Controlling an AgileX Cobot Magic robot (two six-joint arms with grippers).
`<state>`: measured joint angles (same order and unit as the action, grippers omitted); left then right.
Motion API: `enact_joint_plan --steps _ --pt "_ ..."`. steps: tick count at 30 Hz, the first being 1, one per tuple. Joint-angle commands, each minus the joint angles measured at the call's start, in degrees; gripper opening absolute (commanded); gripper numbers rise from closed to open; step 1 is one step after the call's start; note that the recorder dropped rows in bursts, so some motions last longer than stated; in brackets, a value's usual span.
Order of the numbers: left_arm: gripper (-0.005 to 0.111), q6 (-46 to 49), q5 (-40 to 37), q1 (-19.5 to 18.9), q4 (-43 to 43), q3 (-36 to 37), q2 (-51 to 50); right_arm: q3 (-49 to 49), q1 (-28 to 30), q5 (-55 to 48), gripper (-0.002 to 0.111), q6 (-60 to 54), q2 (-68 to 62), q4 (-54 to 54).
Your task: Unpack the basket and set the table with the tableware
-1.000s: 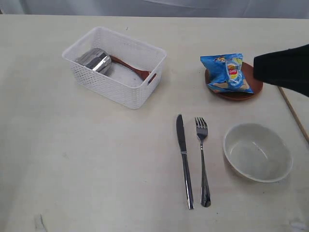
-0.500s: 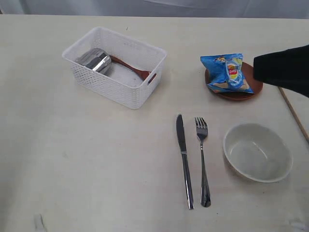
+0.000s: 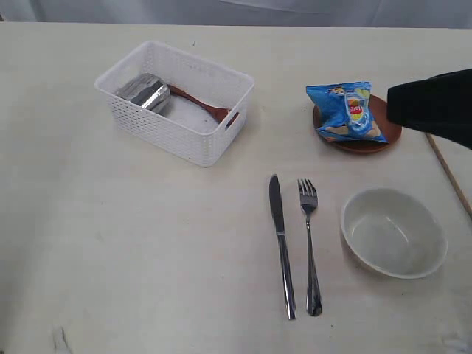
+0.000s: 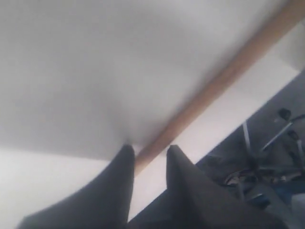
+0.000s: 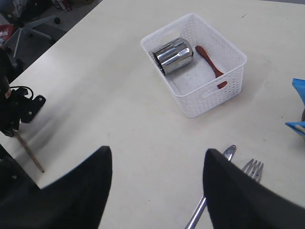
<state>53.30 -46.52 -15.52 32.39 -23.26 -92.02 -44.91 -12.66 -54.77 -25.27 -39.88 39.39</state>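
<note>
The only branding is a round red-and-yellow logo on the blue snack bag [image 3: 346,110], its lettering too small to read. The bag lies on the brown plate [image 3: 363,144]. The white basket [image 3: 166,129] holds a steel cup [image 3: 144,92] on its side and a wooden spoon [image 3: 198,103]. Knife [image 3: 280,236] and fork [image 3: 310,243] lie side by side on the table [image 3: 147,243], near the pale bowl [image 3: 393,232]. The left gripper [image 4: 149,149] is unclenched, its fingers parted either side of a chopstick [image 4: 224,78] end at the table's edge. The right gripper [image 5: 158,151] hangs about half open, empty.

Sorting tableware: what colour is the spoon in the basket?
Reddish brown spoon; right wrist view shows it best.
</note>
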Motion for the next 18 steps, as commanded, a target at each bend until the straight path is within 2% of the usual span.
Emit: enact_joint_plan --steps 1,6,9,11,16,18 --pt "0.029 -0.66 10.88 -0.31 -0.13 1.49 -1.23 -0.30 -0.15 0.32 0.055 -0.62 0.30 0.39" --pt "0.030 1.18 17.03 1.49 2.86 1.76 -4.75 -0.30 -0.15 0.07 0.055 -0.88 0.30 0.39" --pt "0.030 0.22 25.18 2.79 2.77 1.76 -5.52 -0.30 -0.15 0.07 0.055 -0.88 0.30 0.39" --pt "0.029 -3.31 33.24 2.79 1.17 1.76 -5.52 -0.30 -0.15 0.07 0.055 -0.88 0.30 0.39" --pt "0.009 -6.23 44.60 2.79 1.27 1.76 -5.52 -0.30 -0.15 0.07 0.055 -0.88 0.30 0.39" --pt "0.006 -6.23 47.36 2.79 1.43 1.54 -5.52 -0.30 -0.15 0.07 0.055 -0.88 0.30 0.39"
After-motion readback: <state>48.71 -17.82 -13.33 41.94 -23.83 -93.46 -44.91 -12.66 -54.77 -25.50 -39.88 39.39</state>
